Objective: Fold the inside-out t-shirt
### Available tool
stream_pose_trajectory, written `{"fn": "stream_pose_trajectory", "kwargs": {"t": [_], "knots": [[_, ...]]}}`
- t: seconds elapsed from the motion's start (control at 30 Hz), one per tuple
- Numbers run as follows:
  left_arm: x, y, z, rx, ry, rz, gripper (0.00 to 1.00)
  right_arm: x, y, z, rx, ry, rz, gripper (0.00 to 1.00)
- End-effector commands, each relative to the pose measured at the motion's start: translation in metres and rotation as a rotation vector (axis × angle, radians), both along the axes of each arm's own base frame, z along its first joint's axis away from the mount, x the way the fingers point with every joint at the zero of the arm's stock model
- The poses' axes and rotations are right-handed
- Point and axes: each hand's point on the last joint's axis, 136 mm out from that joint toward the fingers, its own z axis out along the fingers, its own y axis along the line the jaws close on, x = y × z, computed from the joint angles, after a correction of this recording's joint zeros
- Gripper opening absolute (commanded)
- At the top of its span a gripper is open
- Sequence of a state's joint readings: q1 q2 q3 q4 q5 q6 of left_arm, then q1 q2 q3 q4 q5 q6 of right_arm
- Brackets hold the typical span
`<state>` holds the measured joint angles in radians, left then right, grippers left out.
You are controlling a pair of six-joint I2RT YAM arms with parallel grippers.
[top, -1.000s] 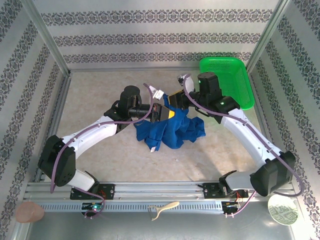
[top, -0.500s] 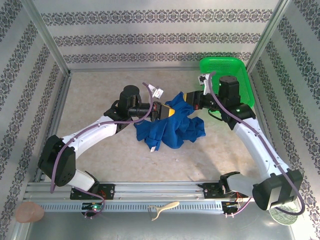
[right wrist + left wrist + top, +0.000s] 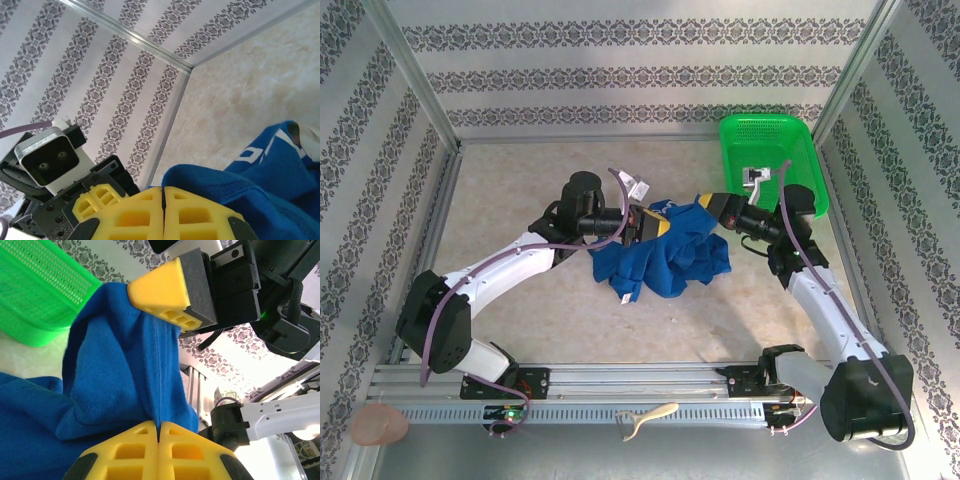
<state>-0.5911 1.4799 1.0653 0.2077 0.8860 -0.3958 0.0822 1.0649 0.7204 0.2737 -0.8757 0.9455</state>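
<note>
T-shirt (image 3: pixel 665 262), clamped by left gripper (image 3: pixel 658 222) at its 11 o'clock and right gripper (image 3: pixel 709 203) at 1 o'clock, may slip from either thin pinch if pulled taut.

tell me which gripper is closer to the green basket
The right gripper: it pinches the t-shirt beside the near-left corner of the green basket, while the left gripper holds the cloth farther left.
</note>
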Motion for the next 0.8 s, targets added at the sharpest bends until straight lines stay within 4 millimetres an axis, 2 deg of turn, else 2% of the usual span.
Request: {"fn": "stream_pose_trajectory", "kwargs": {"t": [0.0,0.03,0.07,0.13,0.23,0.4,0.5,0.6,0.67,0.7,0.77], "knots": [[-0.018,0.016,-0.015,0.079,0.053,-0.027,0.41,0.028,-0.040,0.060,0.067,-0.221,-0.217,0.00],[-0.015,0.017,-0.014,0.083,0.037,-0.002,0.56,0.025,-0.032,0.064,0.056,-0.239,-0.161,0.00],[-0.013,0.019,-0.012,0.079,0.024,0.016,0.63,0.021,-0.025,0.070,0.049,-0.263,-0.107,0.00],[-0.006,0.020,-0.002,0.044,-0.005,0.046,0.69,0.014,-0.011,0.081,0.034,-0.313,-0.010,0.00],[0.005,0.021,0.013,-0.005,-0.033,0.083,0.75,0.003,0.004,0.094,0.022,-0.362,0.107,0.00],[0.022,0.018,0.030,-0.042,-0.061,0.110,0.77,-0.020,0.029,0.111,0.006,-0.441,0.304,0.00],[0.032,0.019,0.039,-0.079,-0.057,0.133,0.79,-0.016,0.031,0.113,0.003,-0.439,0.305,0.00],[0.045,0.030,0.036,-0.069,-0.034,0.220,0.80,-0.007,0.029,0.112,0.004,-0.431,0.284,0.00],[0.055,0.047,0.024,-0.027,0.018,0.329,0.80,0.006,0.023,0.112,0.000,-0.408,0.208,0.00],[0.059,0.056,0.016,0.001,0.045,0.383,0.81,0.014,0.016,0.110,-0.008,-0.389,0.148,0.00],[0.061,0.080,-0.014,0.108,0.160,0.517,0.82,0.026,-0.004,0.110,-0.032,-0.368,-0.003,0.00]]}}
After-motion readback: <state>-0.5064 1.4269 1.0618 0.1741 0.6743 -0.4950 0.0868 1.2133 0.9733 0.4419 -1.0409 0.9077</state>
